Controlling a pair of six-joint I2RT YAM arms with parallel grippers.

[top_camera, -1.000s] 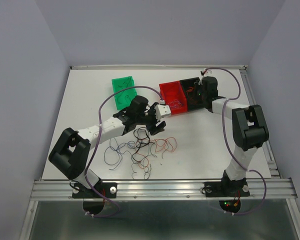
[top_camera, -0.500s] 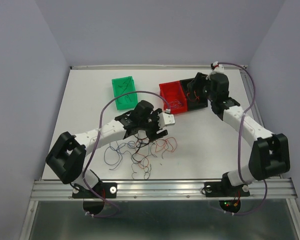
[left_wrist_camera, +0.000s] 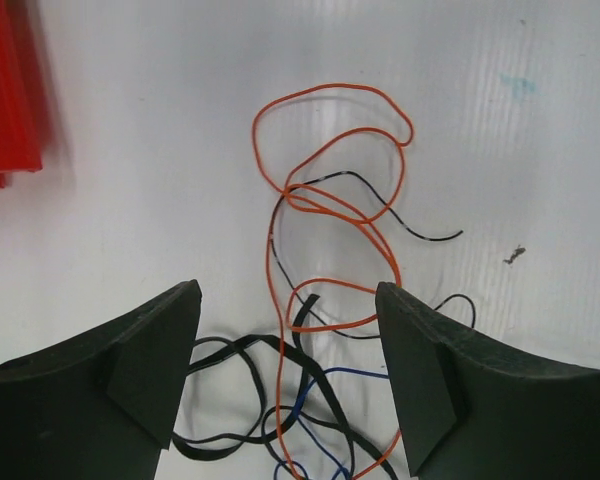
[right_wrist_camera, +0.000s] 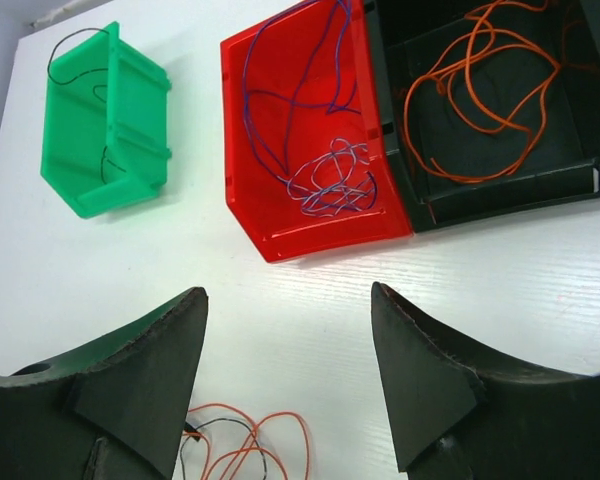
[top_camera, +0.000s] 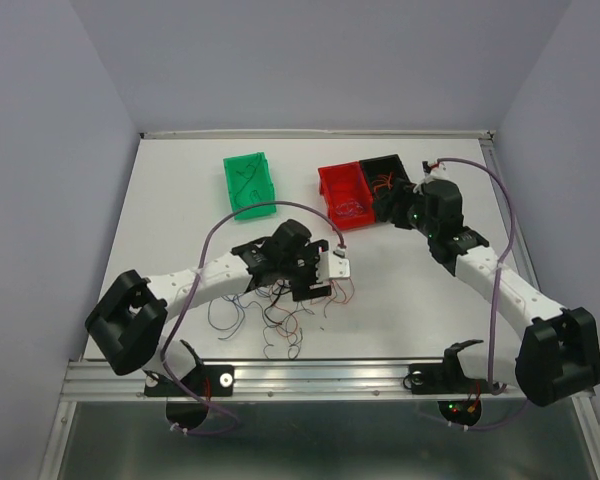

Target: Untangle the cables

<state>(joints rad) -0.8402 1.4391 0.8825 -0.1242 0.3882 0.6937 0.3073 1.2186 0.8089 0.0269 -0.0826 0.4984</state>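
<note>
On table (top_camera: pixel 170 210) near front edge, cables (top_camera: pixel 283 316)

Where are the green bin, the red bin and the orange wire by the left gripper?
green bin (right_wrist_camera: pixel 85 192): right wrist view, near wall.
red bin (right_wrist_camera: pixel 315 235): right wrist view, near wall.
orange wire (left_wrist_camera: pixel 325 89): left wrist view, top of loop.

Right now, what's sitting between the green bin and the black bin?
The red bin, holding blue-purple wires, against the black bin; bare table separates it from the green bin. Right wrist view shows it.
</note>
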